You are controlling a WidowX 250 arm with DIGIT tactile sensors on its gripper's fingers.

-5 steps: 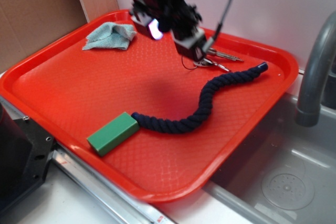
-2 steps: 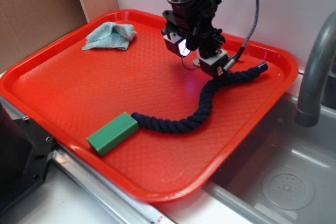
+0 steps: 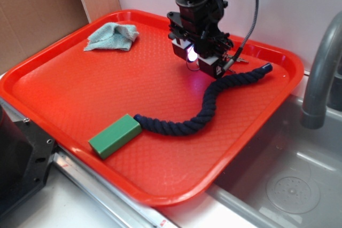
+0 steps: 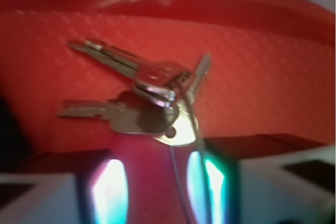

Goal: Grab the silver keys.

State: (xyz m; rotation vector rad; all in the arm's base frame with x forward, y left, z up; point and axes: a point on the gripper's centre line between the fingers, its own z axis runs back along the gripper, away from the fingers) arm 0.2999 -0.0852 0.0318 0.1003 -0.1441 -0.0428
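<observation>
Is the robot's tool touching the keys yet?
Cannot tell. In the wrist view the silver keys lie just ahead of the open tool, the wire ring running between its fingers; too blurry.

Red tray (image 3: pixel 64 86) is sitting on the counter edge, its right side reaching over the sink (image 3: pixel 288 180). Lying on it: cloth (image 3: pixel 112 37) at the back left, green block (image 3: pixel 115 135) at the front left, navy rope (image 3: pixel 211 105) snaking from the block to the back right, keys (image 4: pixel 144 98) lying flat near the back rim, fanned out on the wire ring (image 4: pixel 185 145).
</observation>
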